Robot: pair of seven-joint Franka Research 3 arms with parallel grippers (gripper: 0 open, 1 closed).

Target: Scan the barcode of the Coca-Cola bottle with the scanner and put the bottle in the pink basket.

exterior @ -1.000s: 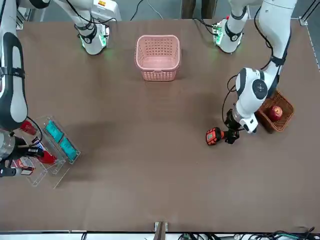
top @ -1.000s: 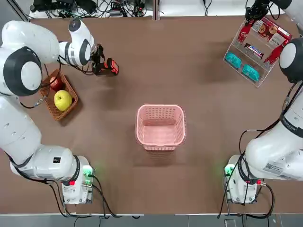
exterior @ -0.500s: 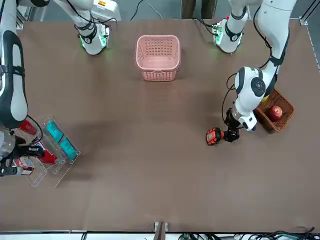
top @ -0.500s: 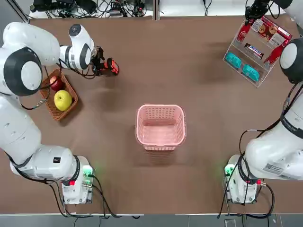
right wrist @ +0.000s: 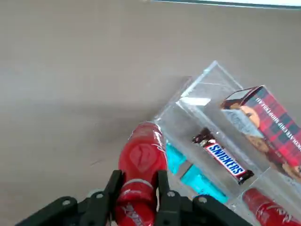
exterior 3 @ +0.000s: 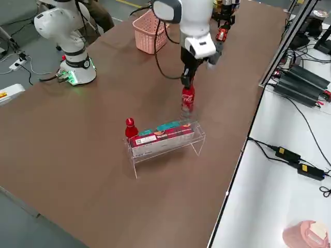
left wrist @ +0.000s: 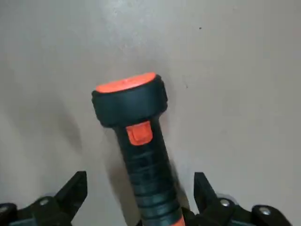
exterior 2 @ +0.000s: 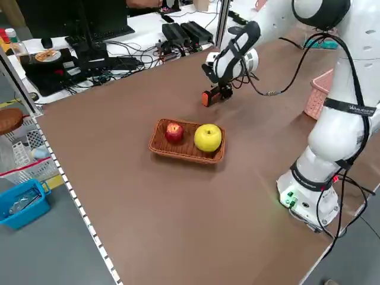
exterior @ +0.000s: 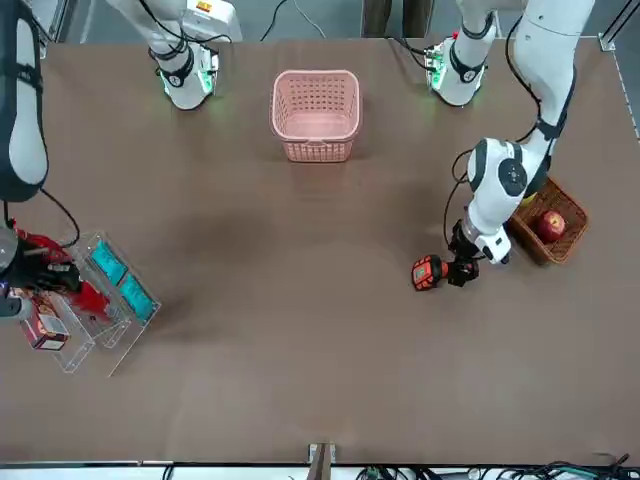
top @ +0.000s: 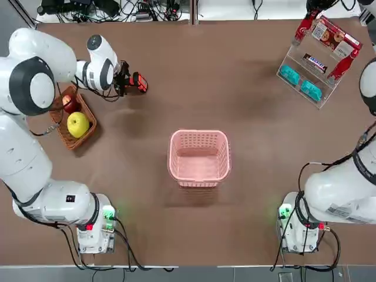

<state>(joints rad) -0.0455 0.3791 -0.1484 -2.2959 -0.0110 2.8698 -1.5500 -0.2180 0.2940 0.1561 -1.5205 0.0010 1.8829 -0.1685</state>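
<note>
My right gripper (exterior 3: pixel 185 81) is shut on the cap end of the Coca-Cola bottle (exterior 3: pixel 187 98), a slim red bottle that hangs upright just above the clear rack (exterior 3: pixel 165 142). The right wrist view shows the bottle (right wrist: pixel 140 165) clamped between the fingers. The scanner (top: pixel 138 82), black with orange trim, lies on the table at the far left. My left gripper (top: pixel 124 82) is open, its fingers (left wrist: pixel 70 190) standing on either side of the scanner's handle (left wrist: pixel 141 155) without touching it. The pink basket (top: pixel 200 134) stands in the middle of the table.
The rack (top: pixel 317 64) at the far right holds a second red bottle (top: pixel 343 61), teal packets (top: pixel 299 82), a Snickers bar and a cookie box. A wicker basket (top: pixel 59 111) with a red and a yellow apple sits beside the left arm.
My right gripper has lifted the bottle up and away from the rack. My left gripper has shifted slightly around the scanner's handle and stays open.
</note>
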